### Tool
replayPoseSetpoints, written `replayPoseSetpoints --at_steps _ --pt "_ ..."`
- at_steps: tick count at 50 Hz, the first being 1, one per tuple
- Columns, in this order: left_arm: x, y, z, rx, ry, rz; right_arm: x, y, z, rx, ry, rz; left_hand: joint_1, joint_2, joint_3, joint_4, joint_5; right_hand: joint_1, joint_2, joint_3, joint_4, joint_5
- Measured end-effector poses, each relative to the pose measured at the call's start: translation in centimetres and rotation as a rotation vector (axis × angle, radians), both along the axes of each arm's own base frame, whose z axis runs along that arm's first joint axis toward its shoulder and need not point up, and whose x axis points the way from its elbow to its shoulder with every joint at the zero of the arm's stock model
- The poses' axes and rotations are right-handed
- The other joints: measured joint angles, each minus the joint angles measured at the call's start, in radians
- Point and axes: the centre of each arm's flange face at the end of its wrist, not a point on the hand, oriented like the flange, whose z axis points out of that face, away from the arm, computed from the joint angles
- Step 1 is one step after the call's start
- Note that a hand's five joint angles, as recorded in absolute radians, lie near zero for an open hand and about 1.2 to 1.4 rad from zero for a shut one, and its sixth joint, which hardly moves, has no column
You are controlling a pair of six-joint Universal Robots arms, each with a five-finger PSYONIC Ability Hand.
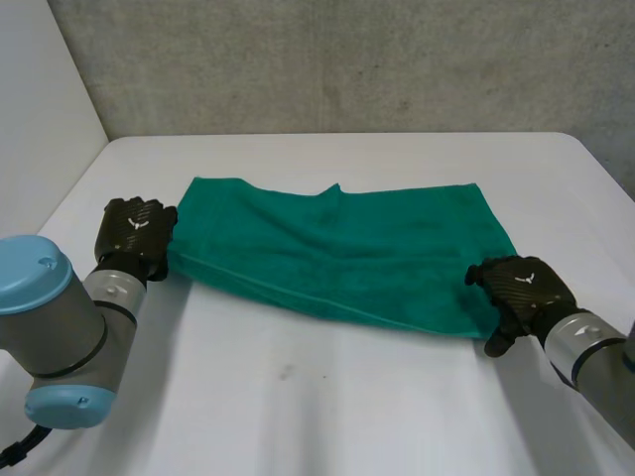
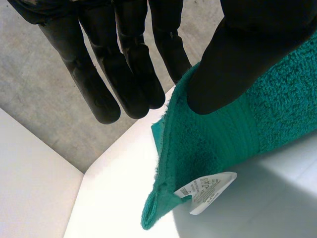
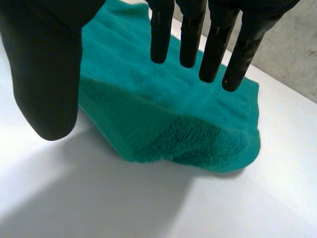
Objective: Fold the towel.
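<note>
A green towel lies folded lengthwise across the white table. My left hand is at its left end. In the left wrist view this hand pinches the towel by that end: the thumb presses on the cloth and the straight fingers stand behind its edge. The corner hangs above the table there, with a white label dangling from it. My right hand is moving at the towel's near right corner. It is open, its fingers spread just over the towel and the thumb beside the cloth over bare table.
A grey wall runs behind the table's far edge, and a white panel stands at the left. Bare tabletop stretches in front of the towel between my two arms.
</note>
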Motion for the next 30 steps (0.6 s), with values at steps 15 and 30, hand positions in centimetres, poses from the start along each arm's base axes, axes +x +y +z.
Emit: replayPoseSetpoints --at_steps 15,30 --pt "0.1 0.0 0.0 0.000 0.000 0.003 -1.0 -3.6 -1.9 -0.036 0.048 -0.123 0.000 0.000 0.000 0.000 0.000 0.332 0.388 0.396 0.386 0.340" --pt "0.3 0.2 -0.1 0.007 -0.002 0.011 -1.3 -3.5 0.3 -0.109 0.045 -0.163 0.000 0.000 0.000 0.000 0.000 -0.016 -0.025 -0.027 -0.042 -0.036"
